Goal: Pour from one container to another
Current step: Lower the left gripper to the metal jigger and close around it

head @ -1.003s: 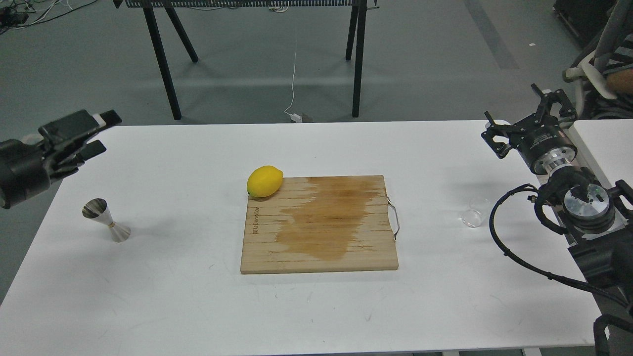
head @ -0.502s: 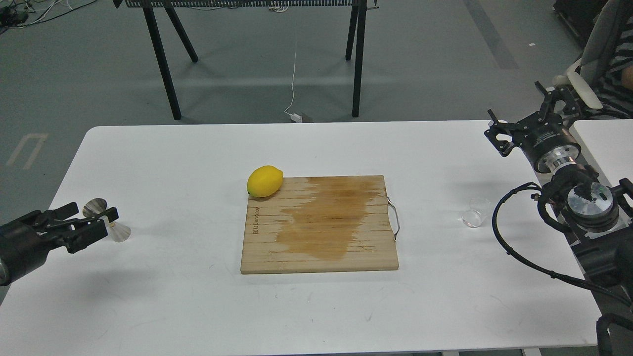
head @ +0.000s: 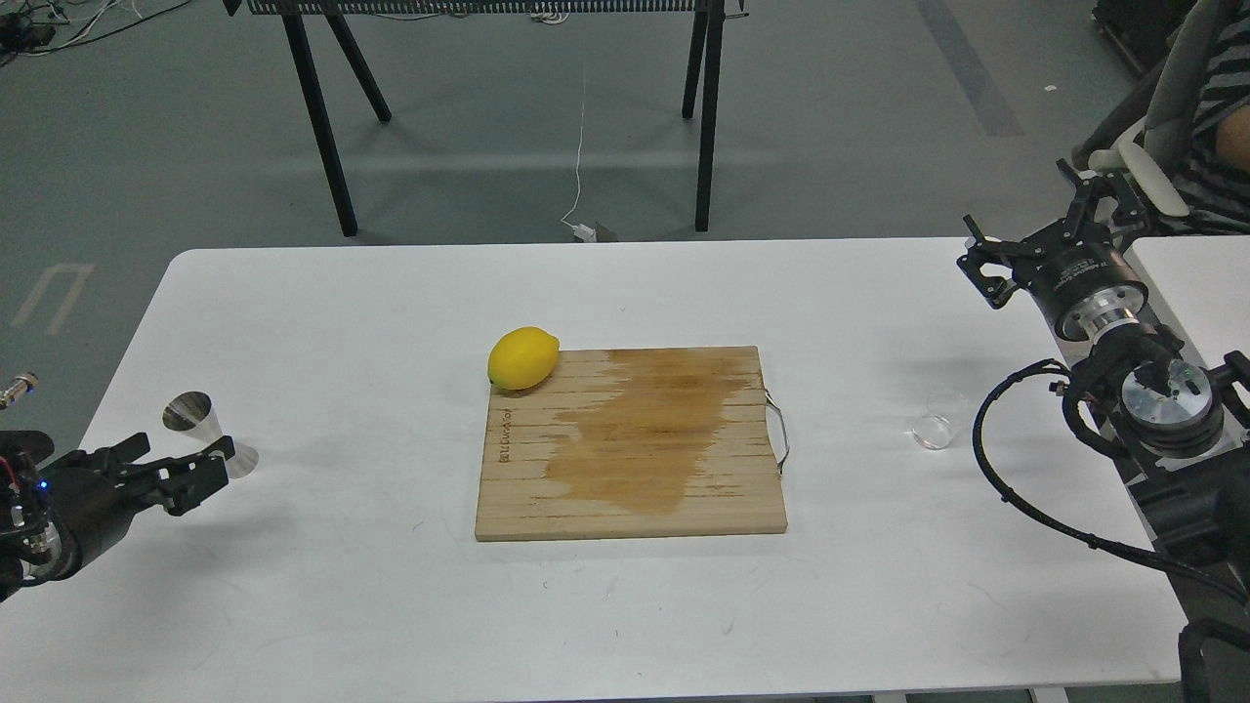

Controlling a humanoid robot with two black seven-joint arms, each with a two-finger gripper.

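Lower and nearer than half a second ago, the left gripper (head: 186,474) hovers, fingers apart, just before the jigger (head: 208,434), likely lining up a grasp. Mid-table sits the cutting board (head: 630,444). Right, the glass cup (head: 933,428) waits; the right gripper (head: 1040,229) hangs beyond, fingers spread.

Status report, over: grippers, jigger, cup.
Left gripper low beside jigger, empty. Right gripper raised, off the cup. Jigger and cup upright on table. Board and lemon between them.
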